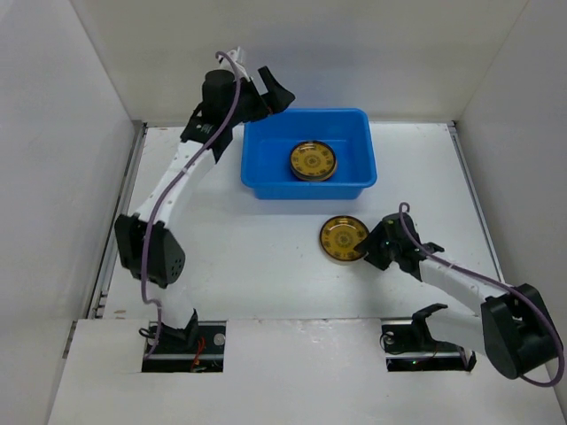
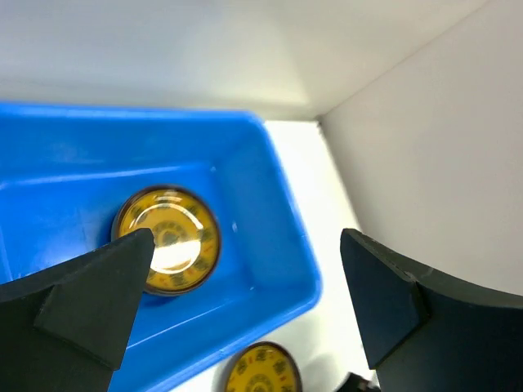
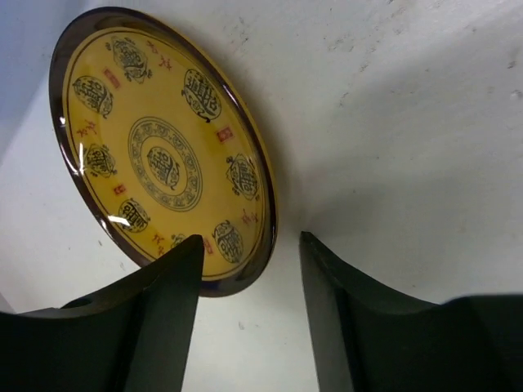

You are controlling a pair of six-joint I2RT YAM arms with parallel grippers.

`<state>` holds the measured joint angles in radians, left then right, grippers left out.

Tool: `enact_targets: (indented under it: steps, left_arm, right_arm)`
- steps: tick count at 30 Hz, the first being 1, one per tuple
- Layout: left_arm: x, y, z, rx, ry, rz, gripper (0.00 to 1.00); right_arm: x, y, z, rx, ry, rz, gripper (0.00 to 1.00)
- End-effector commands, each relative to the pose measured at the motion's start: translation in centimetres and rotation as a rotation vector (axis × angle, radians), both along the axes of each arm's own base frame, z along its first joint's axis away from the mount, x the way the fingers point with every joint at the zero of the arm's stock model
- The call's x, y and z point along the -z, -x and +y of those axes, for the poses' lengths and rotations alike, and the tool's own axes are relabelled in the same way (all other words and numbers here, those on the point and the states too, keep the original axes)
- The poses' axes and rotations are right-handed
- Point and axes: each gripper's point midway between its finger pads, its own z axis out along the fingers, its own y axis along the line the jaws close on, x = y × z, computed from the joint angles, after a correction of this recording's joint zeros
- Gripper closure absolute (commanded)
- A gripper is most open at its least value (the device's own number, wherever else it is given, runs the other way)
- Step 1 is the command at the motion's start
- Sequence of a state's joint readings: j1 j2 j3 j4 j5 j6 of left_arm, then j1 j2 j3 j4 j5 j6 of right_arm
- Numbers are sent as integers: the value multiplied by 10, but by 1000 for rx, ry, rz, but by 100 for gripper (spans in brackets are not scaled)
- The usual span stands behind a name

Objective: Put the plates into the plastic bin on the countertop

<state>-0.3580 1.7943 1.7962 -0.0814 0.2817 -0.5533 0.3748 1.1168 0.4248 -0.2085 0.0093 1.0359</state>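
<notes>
One yellow patterned plate (image 1: 314,161) lies inside the plastic bin (image 1: 306,189), so that part is done. The second yellow patterned plate (image 1: 344,237) waits on the countertop (image 1: 248,266) at 5 o'clock from the bin, with the right gripper (image 3: 249,245) closing at its 3 o'clock edge. The left gripper (image 2: 245,245) hangs open above the bin's 10 o'clock corner.

Illegible ornamental characters on plate (image 3: 163,155)

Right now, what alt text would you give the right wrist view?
A yellow-brown patterned plate lies flat on the white countertop. The right arm's two dark fingers are closing, straddling the plate's near rim.
</notes>
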Motion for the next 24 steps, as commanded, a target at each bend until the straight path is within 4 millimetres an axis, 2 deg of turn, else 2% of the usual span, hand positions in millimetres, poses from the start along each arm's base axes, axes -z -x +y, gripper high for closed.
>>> enact_targets:
  steps: [1, 4, 9, 11, 13, 17, 21, 24]
  left_arm:
    - [-18, 19, 17, -31, 1, -44, 0]
    - [-16, 38, 32, -64, -3, -45, 0]
    - [9, 63, 61, -135, -29, -8, 0]
    - [22, 73, 77, -172, -41, 10, 0]
    - [36, 81, 98, -229, -58, 36, 0]
    - [59, 97, 150, -383, -76, 92, 0]
    - [66, 111, 188, -510, -90, 115, 0]
    - [70, 125, 211, -601, -111, 125, 0]
  right_arm:
    - [-11, -21, 12, -16, -35, -79, 47]
    - [-3, -21, 12, -22, -24, -70, 60]
    - [-2, -24, 12, -56, 1, -81, 85]
    - [-7, -25, 19, -91, -5, -92, 93]
    - [-16, -24, 34, -162, -29, -110, 97]
    - [-57, -14, 86, -437, -79, -189, 100]
    - [-108, -5, 134, -674, -94, -273, 100]
    - [-160, -21, 158, -736, -105, -386, 100]
